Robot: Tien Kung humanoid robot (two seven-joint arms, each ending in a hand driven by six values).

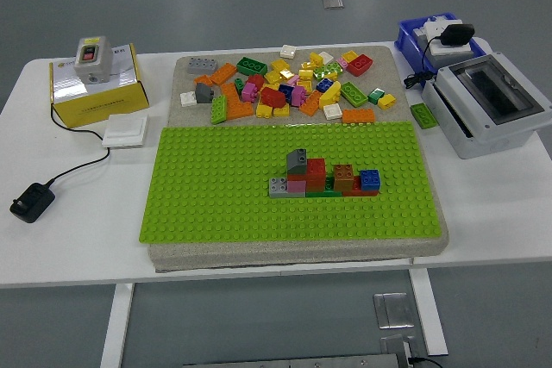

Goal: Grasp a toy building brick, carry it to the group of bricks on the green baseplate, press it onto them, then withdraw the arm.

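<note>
Landmark: green baseplate (216,187), flat on a grey foam pad (285,253).
Hands: neither robot arm is in view; whether the fingers are open or closed cannot be told.
Group of bricks (323,176): seated right of the baseplate's centre, a grey sloped brick (296,160) on top at its left, a blue brick (370,179) at its right end.
Loose bricks (289,84): heaped just beyond the baseplate's far edge, many touching or overlapping.
Stage: fits both a pause before a grasp and an arm already withdrawn.
Risk, grasp: crowded heap; fingers may catch neighbours or scatter them.
Risk, pressing: studs misaligned, brick sits crooked; the foam may yield.
Risk, stray: green brick (423,115) lies off the baseplate's far right corner, beside a grey box (492,105).
</note>
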